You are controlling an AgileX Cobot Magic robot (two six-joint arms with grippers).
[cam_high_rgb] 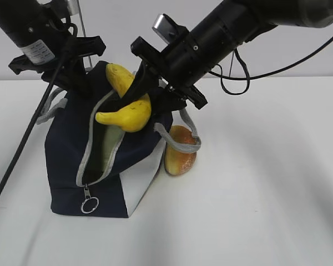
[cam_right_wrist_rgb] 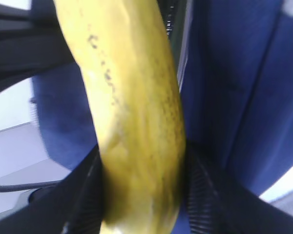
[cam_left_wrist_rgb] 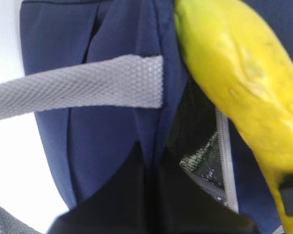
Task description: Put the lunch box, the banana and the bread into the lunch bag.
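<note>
Right gripper point(cam_high_rgb: 137, 95) reaches in from upper right, jaws clamped on the banana point(cam_high_rgb: 129, 105). Left gripper point(cam_high_rgb: 77, 72) angles down from upper left, jaws shut.

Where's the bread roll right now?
In the exterior view the bread lies on the white table, right of the lunch bag, against its white side panel and partly under a grey handle.

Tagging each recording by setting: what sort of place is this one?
Most likely a lab or test bench rather than a home: a bare white table against a plain pale wall, with only the lunch bag, banana and bread laid out, and loose cables hanging.
</note>
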